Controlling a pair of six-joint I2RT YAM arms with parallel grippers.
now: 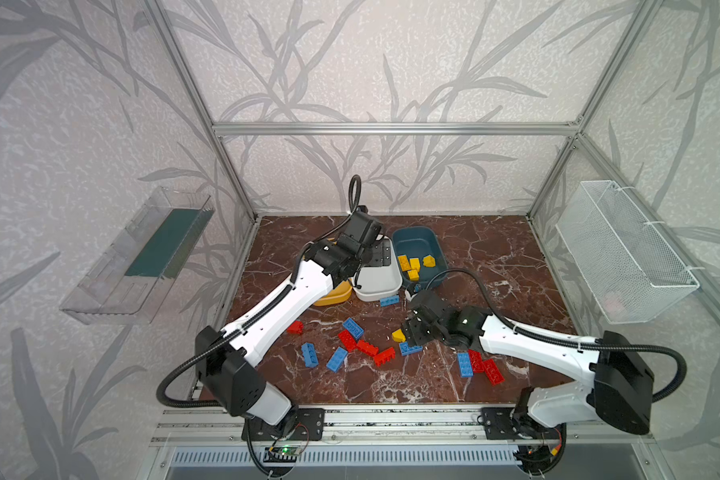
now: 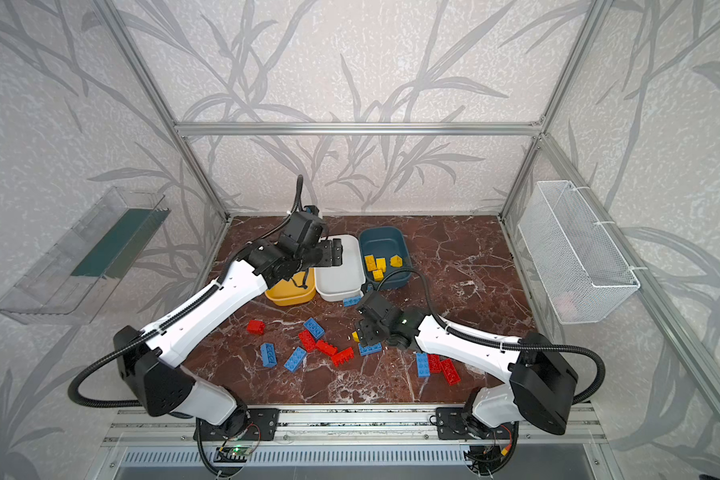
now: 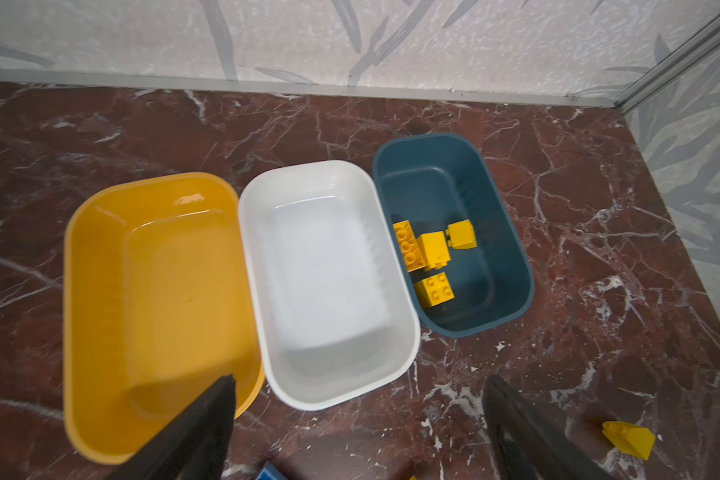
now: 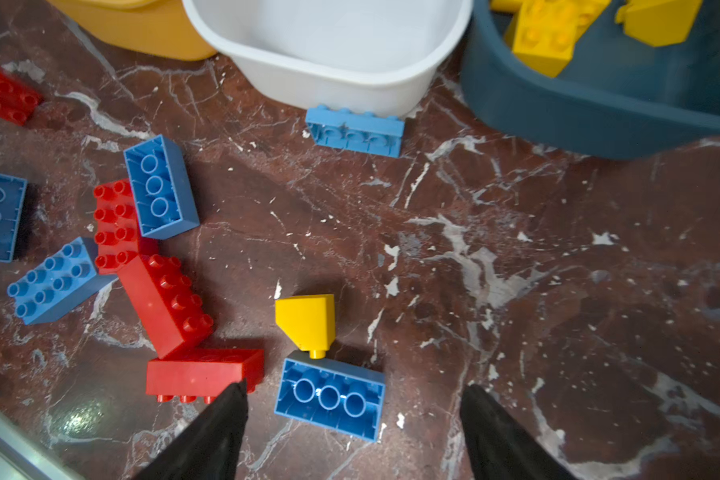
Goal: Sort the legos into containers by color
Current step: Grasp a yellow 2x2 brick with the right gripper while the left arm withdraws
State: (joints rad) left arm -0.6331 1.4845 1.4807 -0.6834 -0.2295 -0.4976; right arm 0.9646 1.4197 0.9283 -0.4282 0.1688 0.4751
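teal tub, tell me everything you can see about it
The teal tub is a shallow, rounded-rectangle container of smooth dark teal-blue plastic. It stands upright on the marble-look tabletop, toward the back. Four yellow bricks lie loose in its near half, and the rest of its floor is bare. Its long side sits right beside the white tub, rims seemingly touching.

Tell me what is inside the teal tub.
Four yellow legos lie in the teal tub; no red or blue. The left wrist view shows its whole floor, except what the legos cover.
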